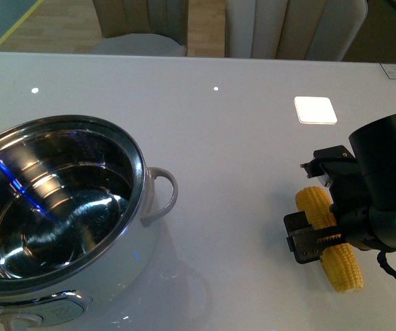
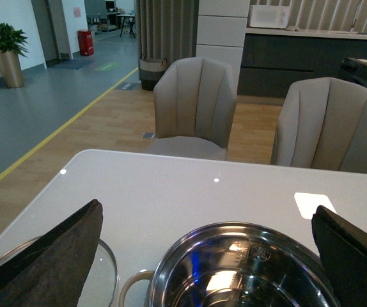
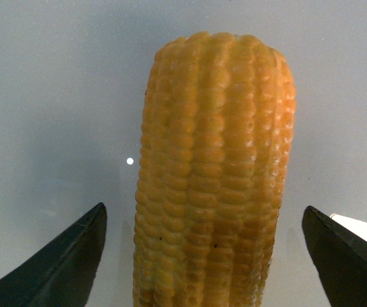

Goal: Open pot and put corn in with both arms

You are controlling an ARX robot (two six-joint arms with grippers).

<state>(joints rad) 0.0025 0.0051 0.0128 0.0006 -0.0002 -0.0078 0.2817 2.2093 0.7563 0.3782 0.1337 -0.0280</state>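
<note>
The pot (image 1: 140, 165) stands uncovered at the table's left, its steel inside bare and a white loop handle (image 1: 165, 193) facing right. In the left wrist view my left gripper (image 2: 203, 265) hangs open above the pot (image 2: 238, 224), one finger at each side of the frame. At the right the corn (image 1: 337, 261) lies flat on the table. My right gripper (image 1: 315, 203) is lowered over the cob's far half and is open. The corn (image 3: 215, 173) runs lengthwise between its black fingers (image 3: 65, 265), with gaps on both sides. The left arm is out of the front view.
A glass lid (image 2: 105, 272) lies on the table beside the pot, seen only in the left wrist view. Two beige chairs (image 2: 195, 105) stand beyond the table's far edge. A bright square reflection (image 1: 315, 109) sits on the white tabletop behind the right arm.
</note>
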